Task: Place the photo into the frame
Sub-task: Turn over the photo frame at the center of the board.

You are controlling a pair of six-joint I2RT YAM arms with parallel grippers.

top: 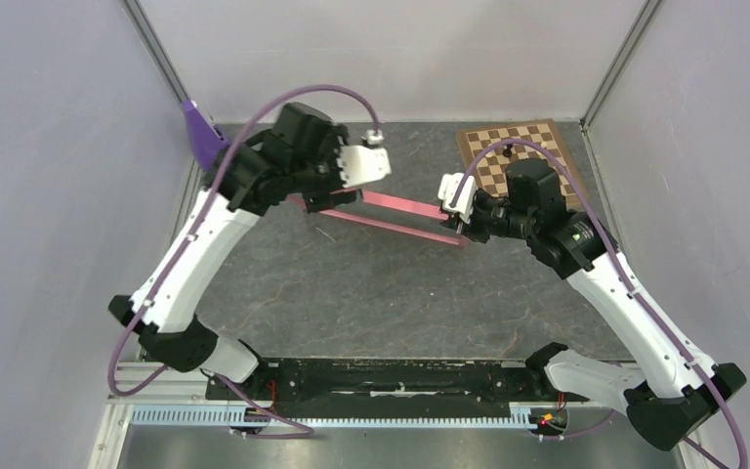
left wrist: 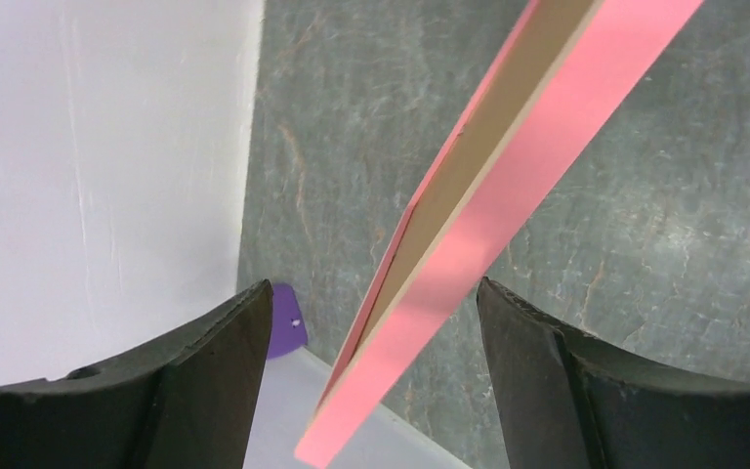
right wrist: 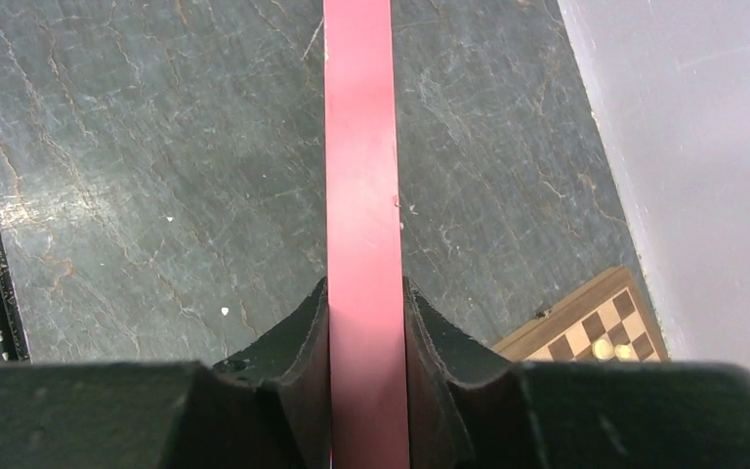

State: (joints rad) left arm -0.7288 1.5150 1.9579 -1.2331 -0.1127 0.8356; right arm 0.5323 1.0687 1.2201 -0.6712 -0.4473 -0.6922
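Frame (top: 402, 203) hung edge-on, long axis spanning both arms: right gripper (right wrist: 366, 305) clamped one end, left gripper (left wrist: 371, 293) stood open astride the other.

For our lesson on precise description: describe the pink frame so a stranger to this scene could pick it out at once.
Find the dark grey table. Over its far half a long, thin frame is held on edge, clamped by the right gripper. Unlike the checkered chessboard flat in the far right corner, it is plain pink.
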